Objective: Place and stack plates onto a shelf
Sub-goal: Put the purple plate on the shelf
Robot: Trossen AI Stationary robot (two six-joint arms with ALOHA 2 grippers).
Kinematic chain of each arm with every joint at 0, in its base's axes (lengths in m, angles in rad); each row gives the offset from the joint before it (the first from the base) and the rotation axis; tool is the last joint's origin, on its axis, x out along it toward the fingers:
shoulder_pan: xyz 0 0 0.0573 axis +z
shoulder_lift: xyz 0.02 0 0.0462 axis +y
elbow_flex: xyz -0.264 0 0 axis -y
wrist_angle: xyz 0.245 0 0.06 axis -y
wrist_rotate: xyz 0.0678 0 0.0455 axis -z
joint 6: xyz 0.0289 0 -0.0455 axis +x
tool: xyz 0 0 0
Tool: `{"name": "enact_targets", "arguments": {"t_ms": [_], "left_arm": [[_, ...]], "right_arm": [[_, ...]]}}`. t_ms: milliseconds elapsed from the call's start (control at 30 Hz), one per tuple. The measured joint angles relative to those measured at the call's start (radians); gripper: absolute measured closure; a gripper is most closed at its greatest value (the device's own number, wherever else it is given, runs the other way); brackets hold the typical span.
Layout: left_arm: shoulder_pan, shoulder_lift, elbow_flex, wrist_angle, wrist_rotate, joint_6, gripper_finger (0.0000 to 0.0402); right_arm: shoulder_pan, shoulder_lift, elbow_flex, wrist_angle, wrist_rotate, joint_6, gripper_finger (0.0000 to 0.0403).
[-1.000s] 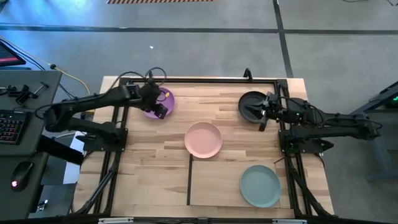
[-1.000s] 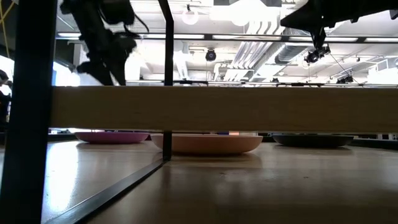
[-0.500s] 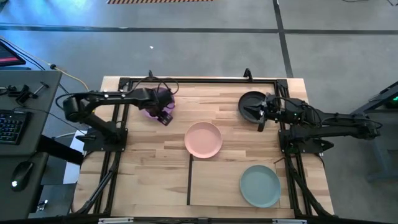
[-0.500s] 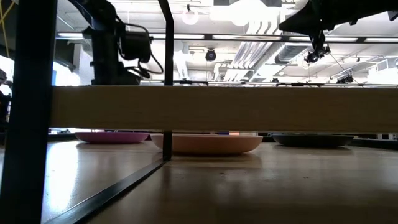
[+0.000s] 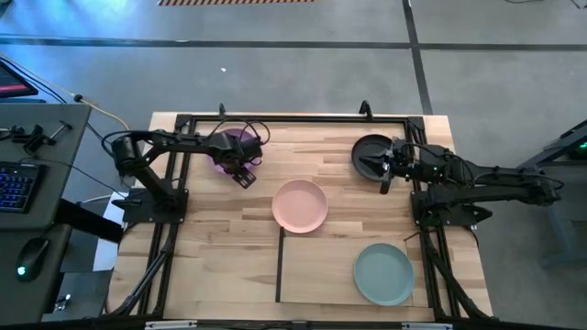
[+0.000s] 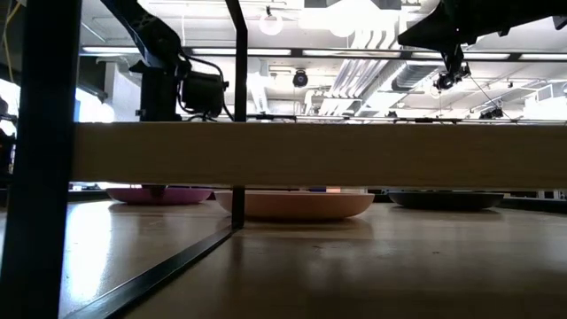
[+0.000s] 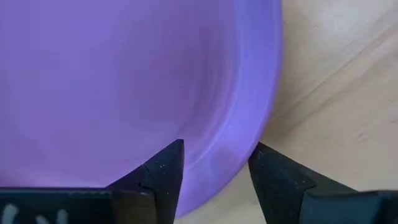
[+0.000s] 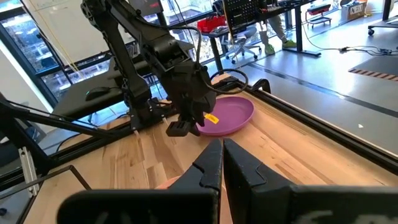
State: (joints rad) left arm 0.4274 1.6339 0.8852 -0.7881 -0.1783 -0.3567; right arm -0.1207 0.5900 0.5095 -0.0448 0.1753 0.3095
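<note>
A: At the far left corner of the butcher-block worktop (image 5: 229,229), the round shallow matte purple plate (image 5: 235,148) lies flat, hollow up. Being round, it has no long axis or heading; only its rim matters. The left end effector (image 7: 213,163) is spread open, one finger over the hollow, the other outside on the wood, the plate's edge between them.

B: What could spoil it?

A: I'd judge the bite shallow. If the fingers close on that sloping lip, it may slide out, or the plate may tip and skid when lifted.

B: And the rest?

A: The pink plate (image 5: 300,205) sits mid-worktop, just off the pale wooden shelf panel (image 5: 316,270). The blue-green plate (image 5: 383,273) already rests there. The right end effector (image 8: 222,163), fingers pressed together on nothing, hangs over the black plate (image 5: 371,154).
</note>
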Motion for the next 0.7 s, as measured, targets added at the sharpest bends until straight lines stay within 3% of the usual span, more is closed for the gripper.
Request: {"name": "enact_targets", "arguments": {"t_ms": [133, 367, 700], "left_arm": [[-0.005, 0.014, 0.0, 0.008, -0.022, 0.038, 0.0276], [-0.005, 0.014, 0.0, 0.008, -0.055, 0.069, 0.0385], [-0.005, -0.08, 0.072, -0.132, -0.025, 0.156, 0.0399]], "right_arm": [[0.0, 0.0, 0.0, 0.0, 0.0, 0.0, 0.0403], [0.0, 0.0, 0.0, -0.004, 0.0, 0.0, 0.0403], [0.0, 0.0, 0.0, 0.013, 0.014, 0.087, 0.0403]]}}
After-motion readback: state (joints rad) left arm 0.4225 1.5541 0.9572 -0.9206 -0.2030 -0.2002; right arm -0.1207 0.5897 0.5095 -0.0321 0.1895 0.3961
